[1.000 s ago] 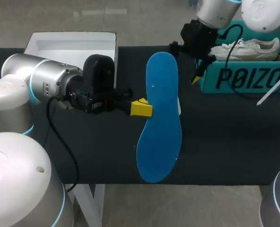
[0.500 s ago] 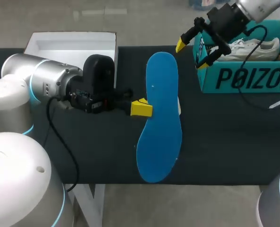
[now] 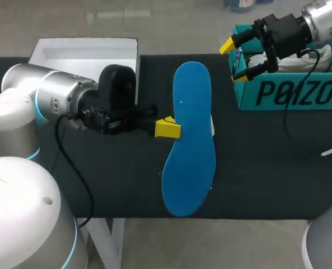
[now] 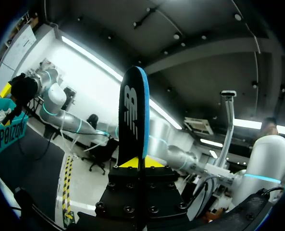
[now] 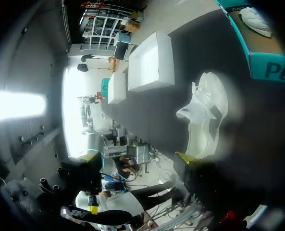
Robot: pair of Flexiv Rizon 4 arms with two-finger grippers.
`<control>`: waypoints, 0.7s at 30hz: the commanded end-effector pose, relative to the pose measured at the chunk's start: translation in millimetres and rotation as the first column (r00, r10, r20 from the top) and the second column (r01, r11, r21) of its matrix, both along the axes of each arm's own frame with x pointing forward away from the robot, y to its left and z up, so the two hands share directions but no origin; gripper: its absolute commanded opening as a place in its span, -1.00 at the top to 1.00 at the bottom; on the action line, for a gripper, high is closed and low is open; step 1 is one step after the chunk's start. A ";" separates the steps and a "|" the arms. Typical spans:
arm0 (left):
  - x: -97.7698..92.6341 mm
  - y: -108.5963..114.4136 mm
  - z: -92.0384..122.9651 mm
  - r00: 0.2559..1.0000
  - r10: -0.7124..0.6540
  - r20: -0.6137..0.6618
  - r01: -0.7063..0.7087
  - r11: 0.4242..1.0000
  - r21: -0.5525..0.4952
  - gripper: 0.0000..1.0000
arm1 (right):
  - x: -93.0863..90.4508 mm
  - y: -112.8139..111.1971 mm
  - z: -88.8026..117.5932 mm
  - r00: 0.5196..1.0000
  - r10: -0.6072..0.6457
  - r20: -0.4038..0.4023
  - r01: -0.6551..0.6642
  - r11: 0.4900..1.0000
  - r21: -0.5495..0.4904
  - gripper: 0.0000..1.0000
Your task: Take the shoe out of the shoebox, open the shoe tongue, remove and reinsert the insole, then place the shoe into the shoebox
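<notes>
My left gripper [image 3: 167,128] is shut on the edge of a blue insole [image 3: 189,145], holding it over the middle of the dark table. In the left wrist view the insole [image 4: 132,115] stands edge-on between the yellow tips [image 4: 141,162], its black side showing. A white shoe [image 5: 207,115] lies on the table; in the head view only a white sliver [image 3: 213,126] shows under the insole. My right gripper [image 3: 235,59] is open and empty at the left end of the teal shoebox [image 3: 289,92]. A second white shoe [image 3: 321,56] lies in the box.
A white open box [image 3: 87,53] sits at the table's back left, behind my left arm; the right wrist view shows this white box [image 5: 149,62] too. The teal shoebox [image 4: 3,130] is far off from my left gripper.
My right gripper has swung from above the table by the insole's far tip to the right and back, to the shoebox's left end, staying open. The left arm and insole have not moved.
</notes>
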State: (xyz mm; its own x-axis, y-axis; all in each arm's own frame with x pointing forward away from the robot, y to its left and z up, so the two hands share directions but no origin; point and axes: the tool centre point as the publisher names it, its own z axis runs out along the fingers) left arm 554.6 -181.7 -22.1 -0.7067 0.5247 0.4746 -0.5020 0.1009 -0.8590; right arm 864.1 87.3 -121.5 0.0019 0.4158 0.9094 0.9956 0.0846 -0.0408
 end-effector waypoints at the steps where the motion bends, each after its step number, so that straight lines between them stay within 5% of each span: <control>1: 0.2 -0.6 -0.8 1.000 0.000 0.000 0.000 1.000 -0.002 1.00 | 3.1 -9.4 6.8 0.991 -0.124 0.044 0.118 0.985 0.126 -1.00; 4: 0.2 -0.6 -0.8 1.000 0.000 0.000 0.000 1.000 -0.002 1.00 | 5.3 -16.8 19.3 0.976 -0.213 0.048 0.206 0.970 0.126 -1.00; 11: 0.2 -0.6 -0.8 1.000 0.000 0.000 0.000 1.000 -0.002 1.00 | -8.0 -29.4 46.2 0.978 -0.153 -0.143 0.193 0.922 0.335 -1.00; 21: 0.2 -0.6 -0.8 1.000 0.000 0.000 0.000 1.000 -0.002 1.00 | -10.7 -22.3 65.5 0.990 -0.137 -0.025 0.138 0.939 0.316 -1.00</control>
